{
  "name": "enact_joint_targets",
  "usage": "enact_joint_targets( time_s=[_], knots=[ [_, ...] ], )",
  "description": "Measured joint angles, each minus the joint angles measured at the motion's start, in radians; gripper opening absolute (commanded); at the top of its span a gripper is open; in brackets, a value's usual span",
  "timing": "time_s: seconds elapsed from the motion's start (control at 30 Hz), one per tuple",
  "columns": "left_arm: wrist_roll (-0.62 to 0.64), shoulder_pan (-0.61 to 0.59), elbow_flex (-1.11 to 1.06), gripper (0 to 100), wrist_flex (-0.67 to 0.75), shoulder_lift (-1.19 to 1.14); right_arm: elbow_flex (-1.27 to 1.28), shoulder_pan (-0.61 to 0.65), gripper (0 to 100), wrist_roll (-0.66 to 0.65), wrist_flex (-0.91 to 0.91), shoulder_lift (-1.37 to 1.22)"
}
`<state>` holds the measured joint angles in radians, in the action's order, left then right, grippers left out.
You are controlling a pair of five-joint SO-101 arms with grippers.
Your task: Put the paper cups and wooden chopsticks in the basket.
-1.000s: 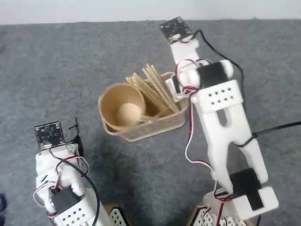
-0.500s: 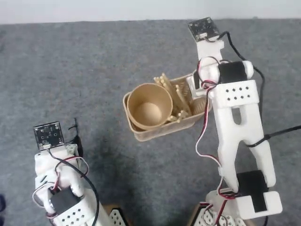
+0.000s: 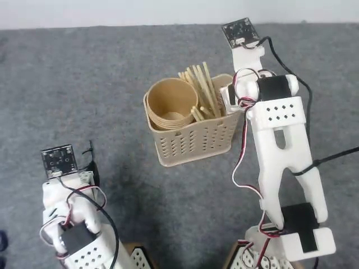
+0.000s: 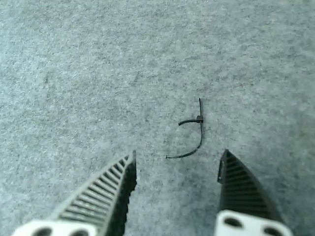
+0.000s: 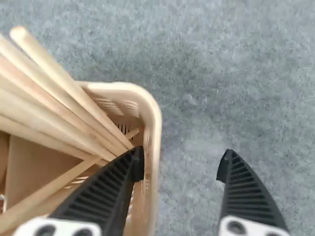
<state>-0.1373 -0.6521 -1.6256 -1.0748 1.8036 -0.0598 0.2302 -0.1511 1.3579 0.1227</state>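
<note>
A beige slotted basket (image 3: pixel 193 140) stands upright on the grey carpet. Stacked paper cups (image 3: pixel 171 103) fill its left half and a bundle of wooden chopsticks (image 3: pixel 202 87) leans in its right half. My right gripper (image 3: pixel 229 96) is at the basket's right rim. In the right wrist view that gripper (image 5: pixel 179 160) is open and straddles the basket wall (image 5: pixel 150 118), one finger inside by the chopsticks (image 5: pixel 54 98), the other outside over carpet. My left gripper (image 4: pixel 177 162) hangs open over bare carpet at the near left, holding nothing.
A small black cable tie (image 4: pixel 197 130) lies on the carpet just ahead of the left gripper. The left arm (image 3: pixel 67 190) sits at the near left, well away from the basket. Open carpet surrounds the basket on its left and far sides.
The basket, tilted in the right gripper's hold a second ago, shifted right and now stands upright. The right arm moved right with it. The left arm kept still.
</note>
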Motion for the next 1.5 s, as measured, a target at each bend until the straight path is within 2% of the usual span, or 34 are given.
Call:
enact_joint_targets(
  time_s=[0.13, 0.33, 0.5, 0.6, 0.77, 0.87, 0.97, 1.17, 1.4, 1.5],
  knots=[
    [0.000, 0.000, 0.000, 25, 0.000, 0.000, -0.015, -0.003, 25.2, -0.009, -0.006, 0.000],
    [0.000, 0.020, 0.000, 25, 0.000, 0.000, -0.204, -0.054, 25.2, -0.164, -0.048, 0.011],
    [0.005, 0.055, 0.000, 25, 0.021, 0.000, -0.245, -0.083, 25.2, -0.192, -0.060, 0.061],
    [0.037, 0.132, 0.000, 25, 0.104, 0.000, -0.252, -0.104, 25.2, -0.186, -0.044, 0.144],
    [0.086, 0.308, 0.069, 25, 0.163, 0.000, -0.252, -0.183, 24.4, -0.058, -0.035, 0.362],
    [0.141, 0.404, 0.127, 26, 0.157, 0.000, -0.242, -0.204, 15.7, -0.026, 0.035, 0.499],
    [0.203, 0.437, 0.144, 26, 0.147, 0.000, -0.163, -0.196, 9.5, -0.020, 0.112, 0.634],
    [0.221, 0.463, 0.144, 26, 0.137, 0.000, 0.140, -0.198, 14.0, -0.018, 0.147, 0.873],
    [0.222, 0.468, 0.109, 26, 0.037, 0.000, 0.652, -0.201, 9.1, -0.018, 0.069, 1.246],
    [0.222, 0.465, 0.077, 26, 0.011, 0.000, 0.842, -0.196, 6.2, -0.063, 0.012, 1.430]
  ],
)
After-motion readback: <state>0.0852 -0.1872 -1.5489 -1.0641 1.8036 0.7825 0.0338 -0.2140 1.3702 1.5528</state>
